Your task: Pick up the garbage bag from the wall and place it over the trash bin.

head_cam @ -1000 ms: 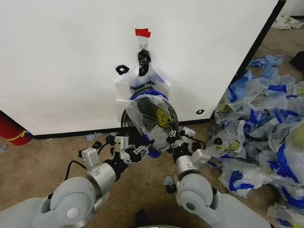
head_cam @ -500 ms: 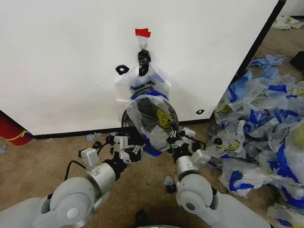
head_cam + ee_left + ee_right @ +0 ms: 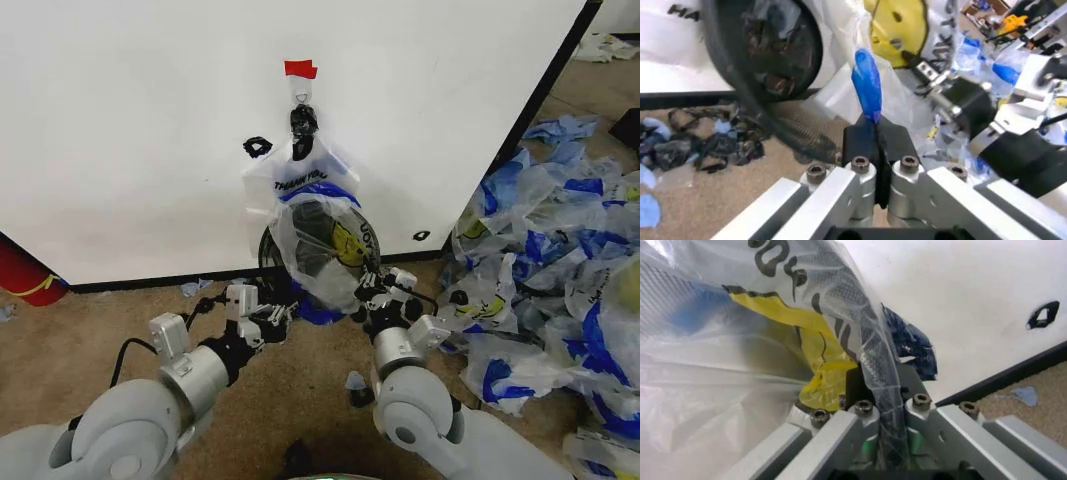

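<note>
Here two tools, left (image 3: 272, 318) and right (image 3: 372, 292), each pinch one garbage bag (image 3: 325, 245) across one trash bin (image 3: 272, 252).

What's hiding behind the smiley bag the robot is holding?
Behind the garbage bag sits the round black trash bin, its rim peeking out beside the plastic, against the wall. Most of the bin is covered, so I can't see inside it.

translucent white garbage bag (image 3: 325, 245), yellow smiley, blue handles; black trash bin (image 3: 272, 262).
</note>
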